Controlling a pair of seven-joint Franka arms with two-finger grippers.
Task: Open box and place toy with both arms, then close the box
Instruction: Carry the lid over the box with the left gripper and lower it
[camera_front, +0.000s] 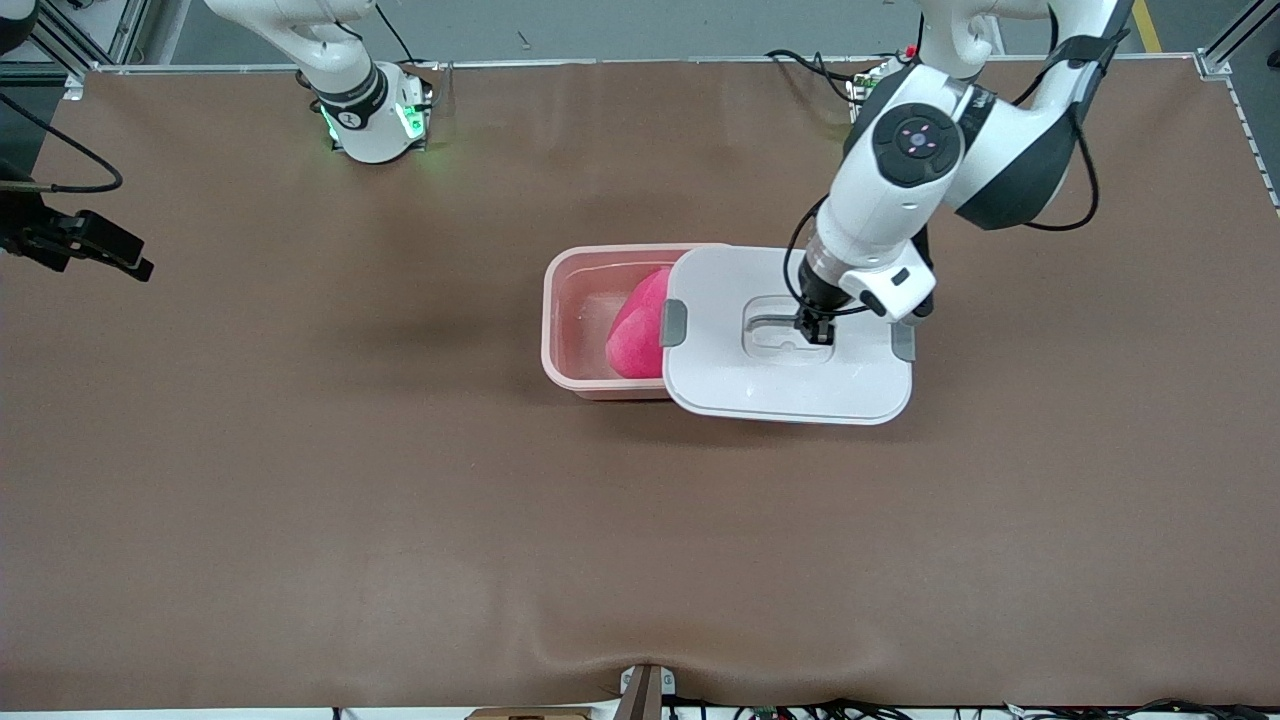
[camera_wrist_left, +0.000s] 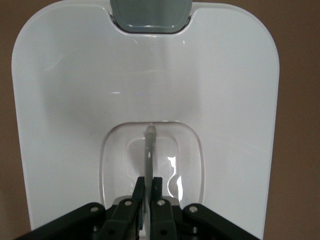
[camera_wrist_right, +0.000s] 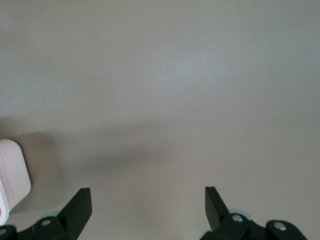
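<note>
The translucent pink box (camera_front: 552, 330) stands in the middle of the table with the hot-pink toy (camera_front: 636, 335) inside it. Its white lid (camera_front: 780, 385) sits shifted toward the left arm's end, so it covers that end of the box and part of the toy. My left gripper (camera_front: 816, 331) is shut on the thin grey handle (camera_wrist_left: 149, 145) in the lid's recess (camera_wrist_left: 150, 165). A grey clip (camera_wrist_left: 150, 15) shows at the lid's edge. My right gripper (camera_front: 138, 264) waits open over bare table at the right arm's end, with nothing between its fingers (camera_wrist_right: 80, 205).
The brown table cover (camera_front: 400, 480) spreads wide around the box. Both arm bases (camera_front: 375, 120) stand along the table's edge farthest from the front camera. Cables lie near the left arm's base (camera_front: 830, 75). A white rounded corner (camera_wrist_right: 12, 175) shows at the edge of the right wrist view.
</note>
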